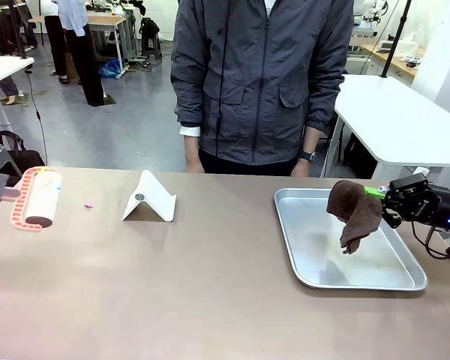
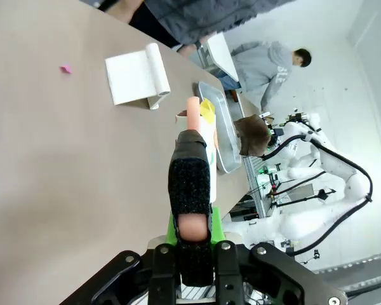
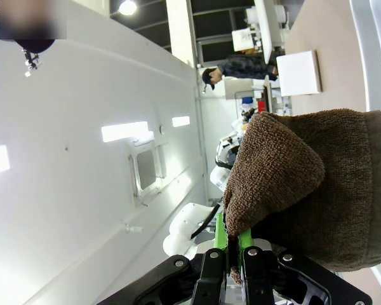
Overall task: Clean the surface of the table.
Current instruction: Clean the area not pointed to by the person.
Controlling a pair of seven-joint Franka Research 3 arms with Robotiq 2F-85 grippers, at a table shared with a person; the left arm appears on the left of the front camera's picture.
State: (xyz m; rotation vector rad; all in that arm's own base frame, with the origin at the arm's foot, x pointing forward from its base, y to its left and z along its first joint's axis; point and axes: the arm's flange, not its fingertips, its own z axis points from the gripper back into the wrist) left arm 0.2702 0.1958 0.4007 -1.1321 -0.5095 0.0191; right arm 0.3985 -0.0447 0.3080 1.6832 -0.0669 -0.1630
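Right gripper [image 1: 375, 193] tight on brown towel [image 1: 354, 211] — left gripper [image 2: 192, 149] tight on lint roller [image 1: 43, 197]

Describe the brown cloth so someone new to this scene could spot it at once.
On the brownish table, find the shiny metal tray at the robot's right side. Above it hangs the brown cloth, pinched in the right gripper. It is the one dark, soft, crumpled thing; the white folded stand and the lint roller farther left are pale and stiff.
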